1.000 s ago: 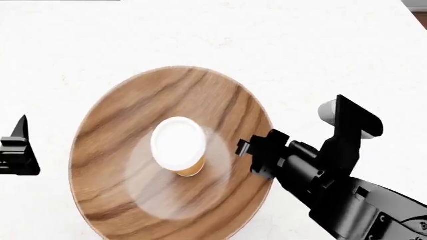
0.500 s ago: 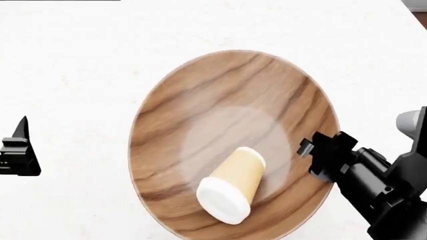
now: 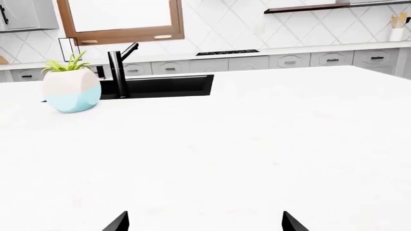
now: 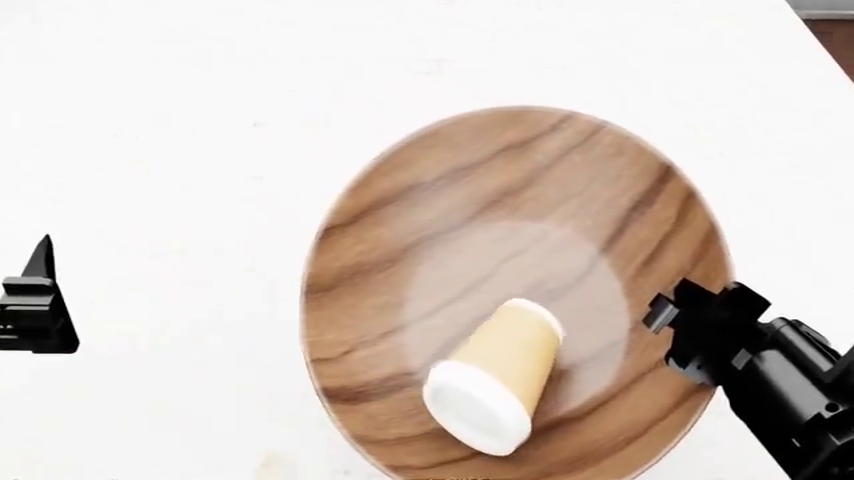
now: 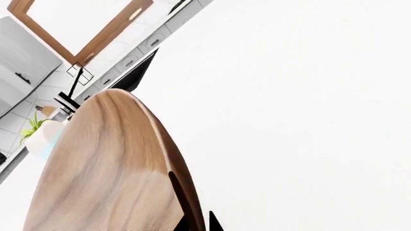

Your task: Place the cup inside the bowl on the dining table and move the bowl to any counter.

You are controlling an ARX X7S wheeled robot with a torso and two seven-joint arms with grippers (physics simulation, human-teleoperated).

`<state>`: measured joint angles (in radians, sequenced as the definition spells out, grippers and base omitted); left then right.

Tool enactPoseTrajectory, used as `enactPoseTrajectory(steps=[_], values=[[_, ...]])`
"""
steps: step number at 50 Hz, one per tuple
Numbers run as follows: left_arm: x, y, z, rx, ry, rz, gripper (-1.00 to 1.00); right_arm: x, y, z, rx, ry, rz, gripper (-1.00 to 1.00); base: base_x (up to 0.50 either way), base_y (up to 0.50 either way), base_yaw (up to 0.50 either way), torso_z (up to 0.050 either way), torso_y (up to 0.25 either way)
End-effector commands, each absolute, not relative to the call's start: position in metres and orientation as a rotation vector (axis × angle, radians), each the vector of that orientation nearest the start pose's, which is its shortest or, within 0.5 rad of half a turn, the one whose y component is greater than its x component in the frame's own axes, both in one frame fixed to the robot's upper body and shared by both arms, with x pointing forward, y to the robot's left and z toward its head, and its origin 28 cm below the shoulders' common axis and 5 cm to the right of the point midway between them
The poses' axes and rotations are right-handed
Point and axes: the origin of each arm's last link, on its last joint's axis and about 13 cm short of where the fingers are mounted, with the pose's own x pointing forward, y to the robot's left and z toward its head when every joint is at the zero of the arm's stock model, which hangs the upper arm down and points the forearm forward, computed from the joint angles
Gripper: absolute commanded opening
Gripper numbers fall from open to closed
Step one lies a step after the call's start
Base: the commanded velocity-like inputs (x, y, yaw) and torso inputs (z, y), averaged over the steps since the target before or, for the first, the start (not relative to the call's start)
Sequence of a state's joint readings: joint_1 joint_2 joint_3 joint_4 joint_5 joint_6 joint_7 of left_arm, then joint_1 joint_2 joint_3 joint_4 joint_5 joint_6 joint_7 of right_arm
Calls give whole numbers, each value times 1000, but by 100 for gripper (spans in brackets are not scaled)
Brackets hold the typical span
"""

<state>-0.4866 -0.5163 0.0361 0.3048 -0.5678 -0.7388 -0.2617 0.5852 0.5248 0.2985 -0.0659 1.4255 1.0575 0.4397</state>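
my right gripper (image 4: 667, 318) is clamped on the rim of the bowl (image 4: 507, 200) at about 4 o'clock of it; in the right wrist view one finger (image 5: 178, 202) lies dark against the wood. the cup (image 4: 501, 375) lies on its side inside the bowl (white lid toward 7 o'clock). the bowl is over the counter (image 4: 200, 120). my left gripper (image 3: 205, 222) hangs with fingers apart, grasping nothing, at 9 o'clock, well apart from the bowl.
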Motion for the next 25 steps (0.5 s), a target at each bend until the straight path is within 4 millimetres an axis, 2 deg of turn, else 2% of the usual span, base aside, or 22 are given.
enactPoseTrajectory(steps=[1, 25], values=[[273, 288, 167, 60, 3, 69, 100, 261, -207, 193, 635, 256, 136, -100, -19, -500, 0, 0, 0], [274, 291, 168, 56, 0, 69, 100, 259, -208, 192, 633, 260, 142, -100, -2, -500, 0, 0, 0]])
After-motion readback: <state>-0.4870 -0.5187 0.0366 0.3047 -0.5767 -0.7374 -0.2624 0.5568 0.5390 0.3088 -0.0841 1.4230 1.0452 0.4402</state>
